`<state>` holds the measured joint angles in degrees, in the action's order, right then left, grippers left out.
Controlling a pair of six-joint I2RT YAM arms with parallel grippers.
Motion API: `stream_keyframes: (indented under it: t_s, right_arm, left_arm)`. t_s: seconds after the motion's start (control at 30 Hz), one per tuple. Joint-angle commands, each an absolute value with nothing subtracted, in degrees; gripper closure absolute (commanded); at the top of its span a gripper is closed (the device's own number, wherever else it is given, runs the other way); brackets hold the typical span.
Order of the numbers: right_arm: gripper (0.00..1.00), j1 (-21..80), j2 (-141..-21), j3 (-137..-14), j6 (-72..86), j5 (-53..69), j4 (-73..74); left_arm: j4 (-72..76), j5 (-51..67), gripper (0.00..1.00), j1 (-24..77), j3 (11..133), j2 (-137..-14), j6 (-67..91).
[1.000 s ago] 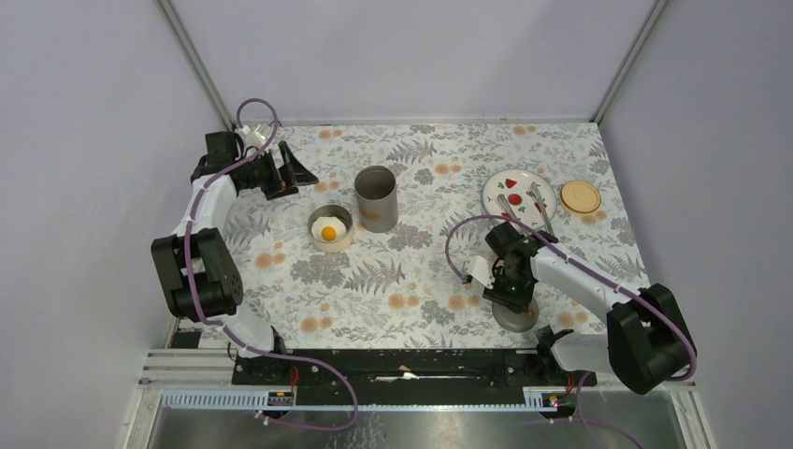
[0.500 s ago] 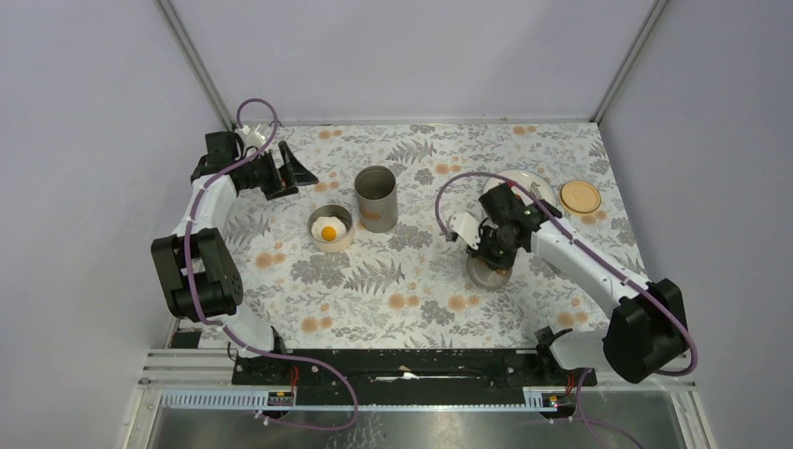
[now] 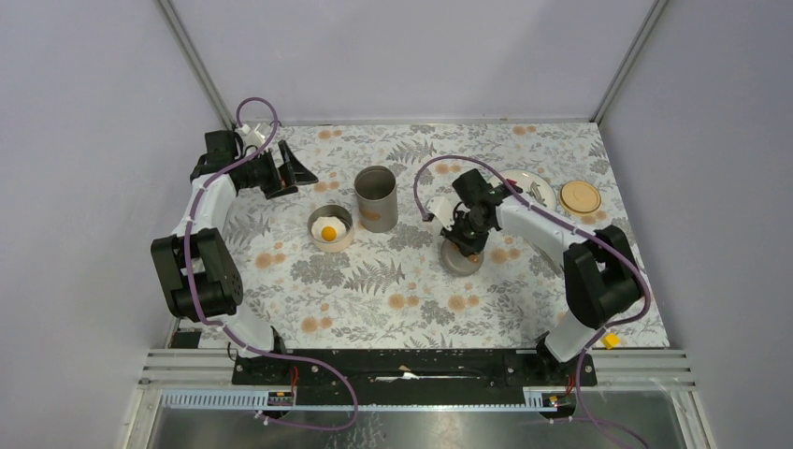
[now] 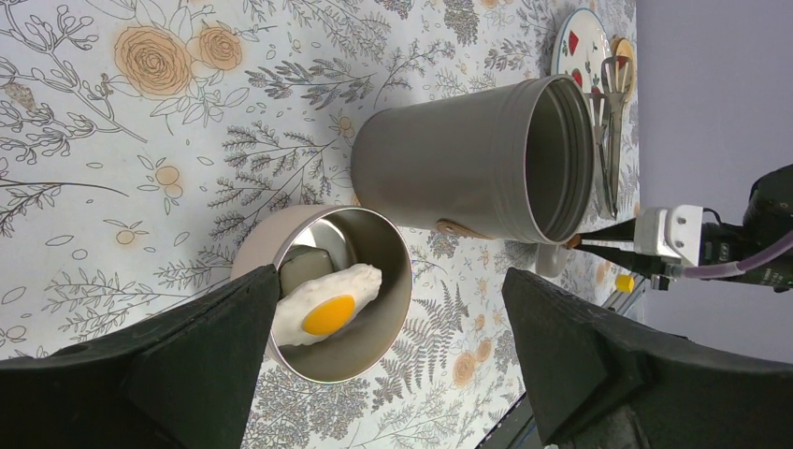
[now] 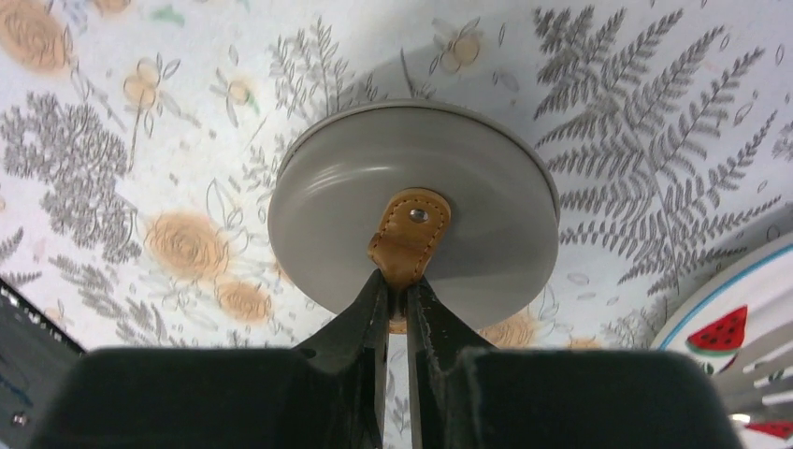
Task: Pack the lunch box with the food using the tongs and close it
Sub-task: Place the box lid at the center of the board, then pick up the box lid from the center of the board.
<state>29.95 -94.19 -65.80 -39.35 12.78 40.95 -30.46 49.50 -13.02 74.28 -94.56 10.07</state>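
A toy fried egg [image 4: 327,304] lies in a low round tin [image 3: 329,227], with a tall grey open canister [image 3: 376,198] beside it. My right gripper [image 3: 465,245] is shut on the brown leather tab [image 5: 409,234] of the grey lunch box lid [image 5: 411,206]. The lid hangs tilted just over the cloth, right of the canister. Silver tongs [image 4: 608,140] rest on the white plate [image 3: 533,178] with red pieces [image 4: 575,42]. At the back left, my left gripper [image 3: 290,173] is open and empty, facing the tin.
A round wooden disc [image 3: 580,196] lies right of the plate. A small yellow block [image 3: 608,341] sits near the right arm's base. Grey walls close in the floral tablecloth on three sides.
My right arm has carried the lid from the near right of the table away and leftward, to just right of the canister. The left arm has not moved.
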Motion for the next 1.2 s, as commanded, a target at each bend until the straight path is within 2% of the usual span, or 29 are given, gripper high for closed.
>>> stream_keyframes:
  t_s: [0.0,0.07,0.17,0.27,0.53,0.7,0.77,0.83,0.9,1.0,1.17]
  right_arm:
    - [0.89,30.74,-96.99,-68.4,-35.45,14.9,33.47]
    - [0.85,30.84,-98.91,-68.62,-34.63,15.63,32.09]
    - [0.63,30.84,-100.88,-67.82,-33.75,16.06,29.8]
    - [0.49,30.83,-101.07,-66.68,-32.73,16.19,28.3]
    - [0.49,30.81,-97.01,-60.19,-31.67,14.17,23.85]
    - [0.53,30.84,-96.65,-56.75,-31.62,13.4,21.28]
    - [0.65,30.83,-96.13,-56.14,-31.73,12.95,20.85]
    - [0.82,30.77,-94.51,-56.72,-31.42,13.52,21.05]
    - [0.92,30.8,-92.75,-59.19,-31.42,14.46,23.08]
    - [0.97,30.75,-91.71,-66.84,-31.67,15.81,28.76]
    - [1.0,30.75,-94.95,-84.54,-31.53,17.11,38.43]
  left_arm:
    - [-29.87,49.9,0.01,-12.83,76.58,-93.65,9.04]
    - [-29.88,49.84,0.01,-12.83,76.72,-93.93,9.05]
    - [-29.88,49.94,0.01,-12.83,76.6,-94.04,8.98]
    - [-29.88,49.83,0.01,-12.78,76.49,-93.69,8.79]
    - [-29.46,49.5,0.01,-12.79,76.59,-91.96,8.53]
    - [-29.89,48.24,0.01,-12.82,78.05,-90.43,7.65]
    - [-30.62,47.1,0.01,-12.5,78.4,-89.76,6.5]
    - [-32.14,44.6,0.01,-11.6,78.7,-89.27,3.95]
    - [-34.1,41.52,0.01,-10.33,79.47,-88.77,0.01]
    - [-37.19,38.85,0.01,-9.44,81.55,-88.93,-5.01]
    - [-38.31,34.31,0.01,-8.73,83.98,-89.11,-8.77]
